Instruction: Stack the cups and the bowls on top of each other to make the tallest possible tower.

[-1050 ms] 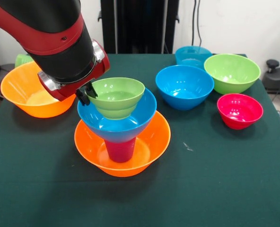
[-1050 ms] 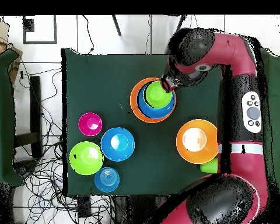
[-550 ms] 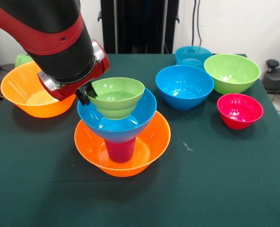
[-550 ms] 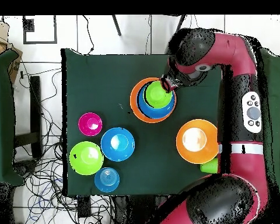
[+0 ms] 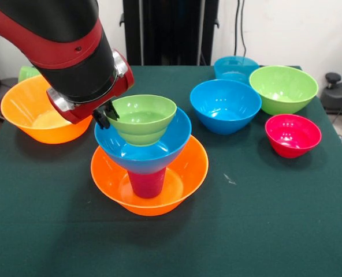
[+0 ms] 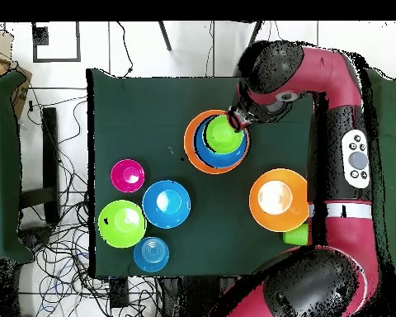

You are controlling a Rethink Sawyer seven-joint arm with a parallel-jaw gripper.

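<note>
Tower stood mid-table: orange bowl, upright red cup, blue bowl, green bowl on top. Hand pinched green bowl's rim w/ fingers closed on it.

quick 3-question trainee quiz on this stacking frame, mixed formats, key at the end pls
1. True or false: the lime green bowl at the top of the tower sits in a blue bowl.
2. What holds that blue bowl up above the orange bowl? A) a red-pink bowl B) the purple-magenta cup C) the table
3. Fill in: the gripper is at the ____ of the top bowl.

Key: 1 true. 2 B. 3 rim.
</note>
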